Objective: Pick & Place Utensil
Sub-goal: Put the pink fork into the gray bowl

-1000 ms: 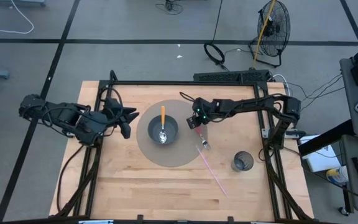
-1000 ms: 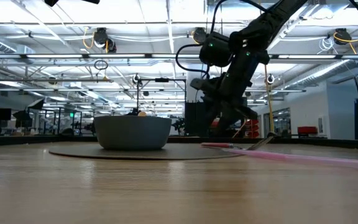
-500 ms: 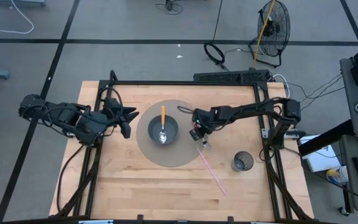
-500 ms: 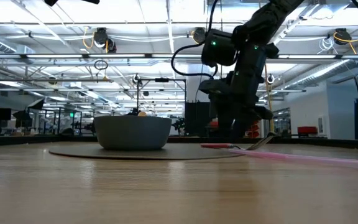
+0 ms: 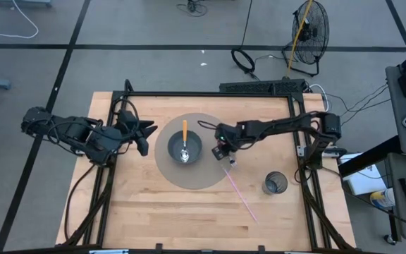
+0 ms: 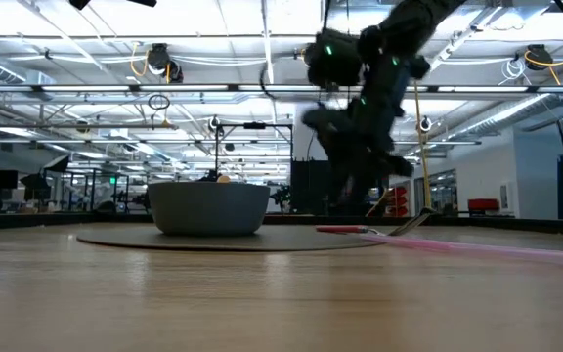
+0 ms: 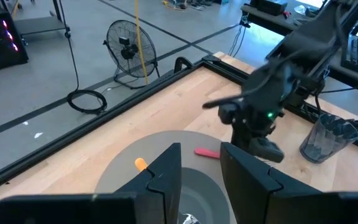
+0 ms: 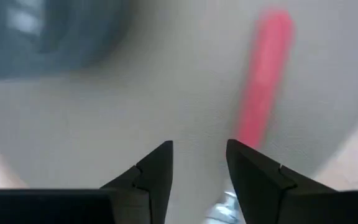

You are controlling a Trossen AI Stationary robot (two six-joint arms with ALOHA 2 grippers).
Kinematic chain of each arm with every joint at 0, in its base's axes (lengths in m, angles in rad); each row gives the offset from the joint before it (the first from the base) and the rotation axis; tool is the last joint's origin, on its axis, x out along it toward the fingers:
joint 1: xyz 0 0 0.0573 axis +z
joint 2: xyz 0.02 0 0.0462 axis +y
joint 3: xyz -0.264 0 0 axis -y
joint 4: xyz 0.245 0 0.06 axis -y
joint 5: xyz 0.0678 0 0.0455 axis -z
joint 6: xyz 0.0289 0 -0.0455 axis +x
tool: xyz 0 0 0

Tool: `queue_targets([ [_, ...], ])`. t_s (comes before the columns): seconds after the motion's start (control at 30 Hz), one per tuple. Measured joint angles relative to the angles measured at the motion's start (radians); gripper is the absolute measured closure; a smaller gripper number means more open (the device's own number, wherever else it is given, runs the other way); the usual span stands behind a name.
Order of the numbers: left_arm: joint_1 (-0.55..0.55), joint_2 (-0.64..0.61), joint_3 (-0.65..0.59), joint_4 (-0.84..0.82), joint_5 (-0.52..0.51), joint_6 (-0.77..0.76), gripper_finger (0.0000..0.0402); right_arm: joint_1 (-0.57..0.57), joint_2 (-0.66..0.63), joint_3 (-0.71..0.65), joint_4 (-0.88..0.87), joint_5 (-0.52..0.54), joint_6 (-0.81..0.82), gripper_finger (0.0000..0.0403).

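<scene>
A fork with a red handle lies on the right edge of the round grey mat; the handle sits just beside my right fingers in the right wrist view. My right gripper hangs open above it, pointing down, touching nothing, and is blurred in the low view. The grey bowl on the mat holds an orange-handled spoon. My left gripper waits open left of the mat.
A long pink stick lies on the wood from the fork toward the near right. A clear cup stands to the right of it. A black frame rims the table. Bare wood lies along the near side.
My right gripper has moved toward the near edge and stayed low over the red-handled fork, tipping from slanted to pointing down. It then shifted slightly toward the bowl and is blurred now. The fork, bowl and left arm have stayed put.
</scene>
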State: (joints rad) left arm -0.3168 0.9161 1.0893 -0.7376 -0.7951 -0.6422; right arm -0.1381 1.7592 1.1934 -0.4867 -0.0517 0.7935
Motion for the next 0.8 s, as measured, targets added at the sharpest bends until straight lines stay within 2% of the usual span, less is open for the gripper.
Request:
queue_targets([
  [0.13, 0.003, 0.0, 0.0, 0.0, 0.0, 0.001, 0.0284, 0.015, -0.001, 0.153, -0.241, 0.102, -0.098, 0.0264],
  [0.23, 0.003, 0.0, 0.0, 0.0, 0.0, 0.001, 0.0284, 0.008, -0.001, 0.232, -0.355, 0.128, -0.13, 0.027],
  [0.47, 0.003, 0.007, 0.0, 0.001, -0.034, 0.002, 0.0284, 0.001, 0.006, 0.36, -0.399, 0.024, -0.212, 0.0281],
  [0.67, 0.014, 0.029, 0.0, 0.006, -0.073, 0.009, 0.0284, 0.005, 0.101, 0.428, -0.424, 0.053, -0.315, 0.0287],
  [0.8, 0.026, 0.043, 0.0, 0.01, -0.04, -0.016, 0.0284, -0.011, 0.164, 0.423, -0.548, 0.104, -0.292, 0.0289],
])
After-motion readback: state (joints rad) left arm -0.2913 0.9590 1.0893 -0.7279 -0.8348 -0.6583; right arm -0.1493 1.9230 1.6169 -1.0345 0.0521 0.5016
